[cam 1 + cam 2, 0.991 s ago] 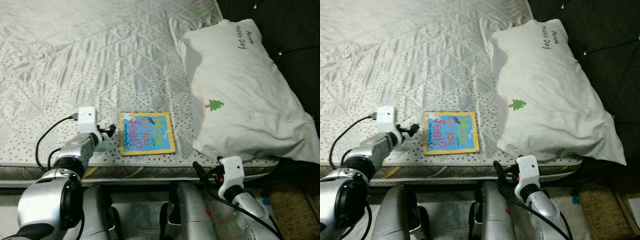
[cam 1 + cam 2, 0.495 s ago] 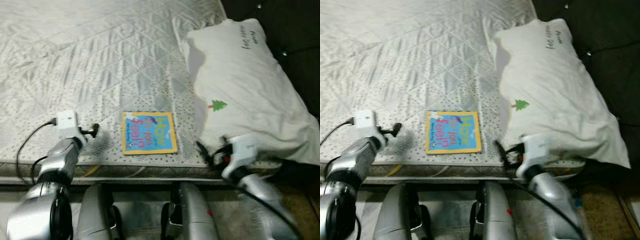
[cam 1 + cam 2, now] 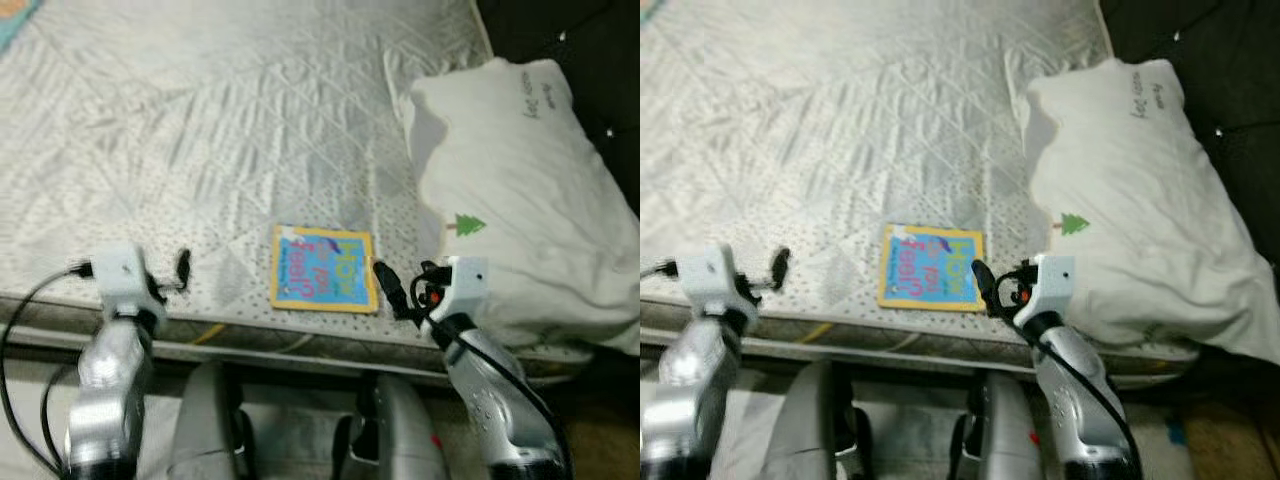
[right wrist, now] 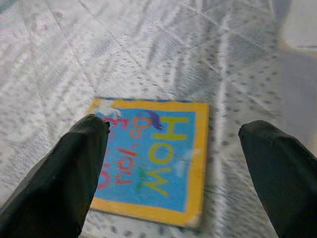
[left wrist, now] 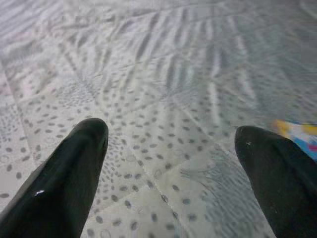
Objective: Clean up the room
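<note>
- The right gripper has come up from below the mattress edge and now hangs over the front strip of the mattress, just beside the book's right edge; a second ago it sat low, under the pillow's near corner.
- The left gripper has slid away from the book, toward the mattress's front-left part, and hovers well apart from it. The whole picture has also shifted, so the head has moved too.
- Judgement: the right arm appears to be taking over the pick-up of the book, with the left standing aside.
- Right jaws stand wide; in the right wrist view the two fingers frame the book with nothing between them. Left jaws are likewise wide and empty over bare quilting.
- The book lies flat, cover up, close to the mattress's front edge, between the left gripper and the pillow, not touching the pillow.
- The book is nearly square; its slightly longer side runs along the front edge. The title's lines run from front to back, so the cover lies turned sideways to the robot.
</note>
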Motion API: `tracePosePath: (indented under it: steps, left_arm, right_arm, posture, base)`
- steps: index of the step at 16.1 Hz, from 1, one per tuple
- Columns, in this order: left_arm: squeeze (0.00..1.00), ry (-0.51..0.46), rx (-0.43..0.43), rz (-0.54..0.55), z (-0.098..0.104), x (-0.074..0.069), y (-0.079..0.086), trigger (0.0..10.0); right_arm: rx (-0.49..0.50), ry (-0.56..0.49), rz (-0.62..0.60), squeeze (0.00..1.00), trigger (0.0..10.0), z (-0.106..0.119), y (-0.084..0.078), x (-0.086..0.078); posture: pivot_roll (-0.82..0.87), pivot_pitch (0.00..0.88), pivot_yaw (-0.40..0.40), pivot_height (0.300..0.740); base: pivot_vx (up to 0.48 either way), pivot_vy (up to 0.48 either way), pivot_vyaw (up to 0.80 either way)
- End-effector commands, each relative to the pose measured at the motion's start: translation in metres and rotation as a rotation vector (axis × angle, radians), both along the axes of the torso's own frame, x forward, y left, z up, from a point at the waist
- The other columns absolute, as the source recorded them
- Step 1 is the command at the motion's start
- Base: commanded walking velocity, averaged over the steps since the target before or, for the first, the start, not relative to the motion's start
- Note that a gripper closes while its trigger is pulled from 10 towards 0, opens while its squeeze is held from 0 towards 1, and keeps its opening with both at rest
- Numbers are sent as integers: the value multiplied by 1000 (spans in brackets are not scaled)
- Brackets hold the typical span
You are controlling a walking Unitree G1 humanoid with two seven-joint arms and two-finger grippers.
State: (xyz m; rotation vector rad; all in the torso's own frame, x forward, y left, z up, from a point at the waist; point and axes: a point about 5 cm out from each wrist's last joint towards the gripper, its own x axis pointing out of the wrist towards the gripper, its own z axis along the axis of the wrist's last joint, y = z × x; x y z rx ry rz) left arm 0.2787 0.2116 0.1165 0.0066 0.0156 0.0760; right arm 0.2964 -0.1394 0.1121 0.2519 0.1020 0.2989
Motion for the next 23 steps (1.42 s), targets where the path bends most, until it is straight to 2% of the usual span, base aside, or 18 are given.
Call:
tracePosePath:
  steps: [1, 3, 6, 10, 15, 18, 23]
  left_arm:
    - [0, -6, 13, -29, 3, -5, -8, 10000]
    - [0, -40, 9, -52, 2, -27, -25, 10000]
    - [0, -40, 18, -86, -2, -36, -38, 10000]
    - [0, -34, -5, -66, -1, -34, -40, 10000]
    - [0, -28, -2, -67, -2, -33, -40, 10000]
    - [0, -17, -13, -37, -2, -29, -39, 10000]
    - [0, -6, -29, -29, -4, -30, -41, 10000]
  right_arm:
    - [7, 9, -31, 0, 10000, -4, -5, -1]
    - [44, -1, -33, 0, 10000, -4, 7, 5]
    - [68, -22, -58, 0, 10000, -4, 14, 12]
    - [80, -36, -86, 0, 10000, -2, 16, 20]
    - [70, -31, -106, 0, 10000, -10, 13, 17]
    - [31, -12, -88, 0, 10000, -13, 12, 18]
    - [-6, 26, -56, 0, 10000, -20, 14, 21]
  posture:
    - [11, 174, -72, 596]
    - [25, 156, -66, 596]
    - [26, 136, -62, 596]
    - [35, 127, -48, 596]
    - [34, 128, -43, 596]
    - [27, 132, -44, 596]
    - [31, 136, -58, 596]
  base:
    - [0, 0, 0]
    - [0, 0, 0]
    - [0, 0, 0]
    - [0, 0, -266]
    - [0, 0, -735]
    - [0, 0, 0]
    - [0, 0, 0]
